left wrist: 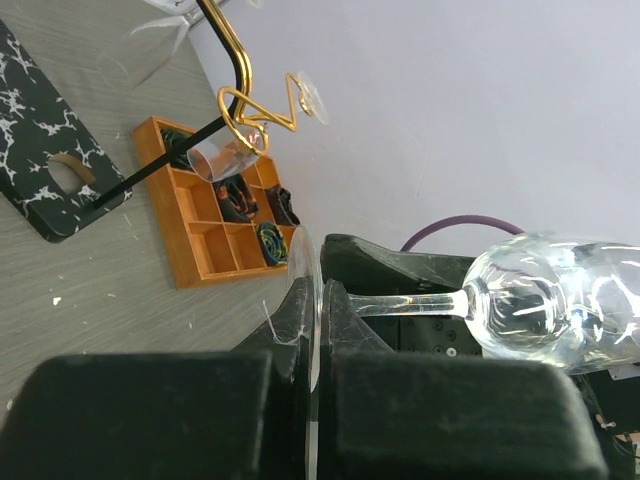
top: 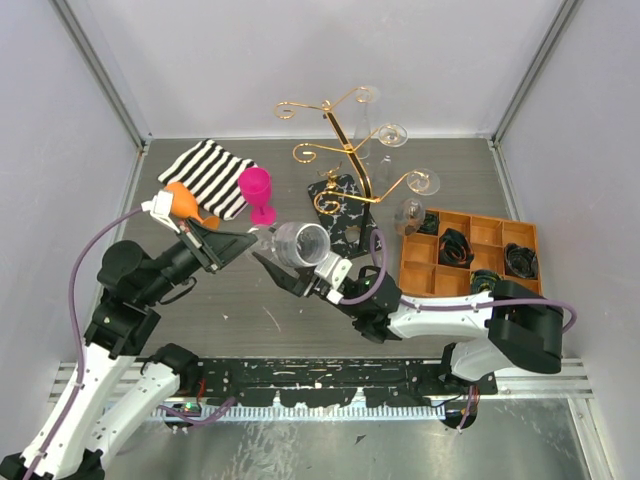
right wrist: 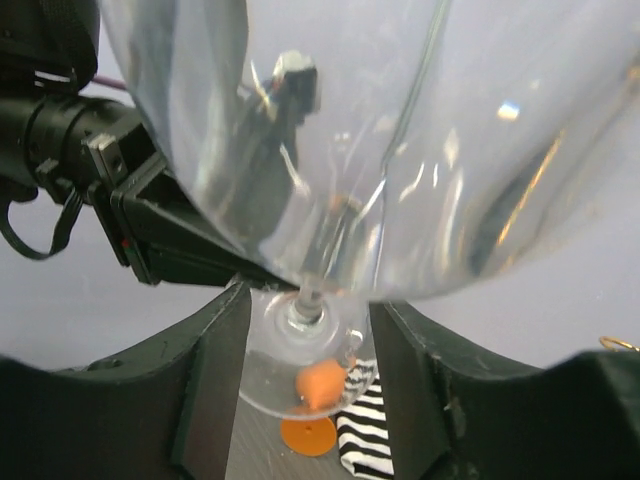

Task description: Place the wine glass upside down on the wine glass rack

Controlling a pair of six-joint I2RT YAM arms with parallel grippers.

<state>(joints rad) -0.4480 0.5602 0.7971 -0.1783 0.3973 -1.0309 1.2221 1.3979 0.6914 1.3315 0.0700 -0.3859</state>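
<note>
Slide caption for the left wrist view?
Left gripper clamps the clear wine glass by its foot, bowl sideways; gold rack and orange tray behind.

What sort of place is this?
Probably a robotics test booth: bare grey panel walls box in a grey table, with two white-and-black robot arms bolted to a metal rail at its near edge.

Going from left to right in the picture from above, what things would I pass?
black-and-white striped cloth → pink wine glass → clear wine glass → gold wire rack on a black marbled base → orange compartment tray
</note>
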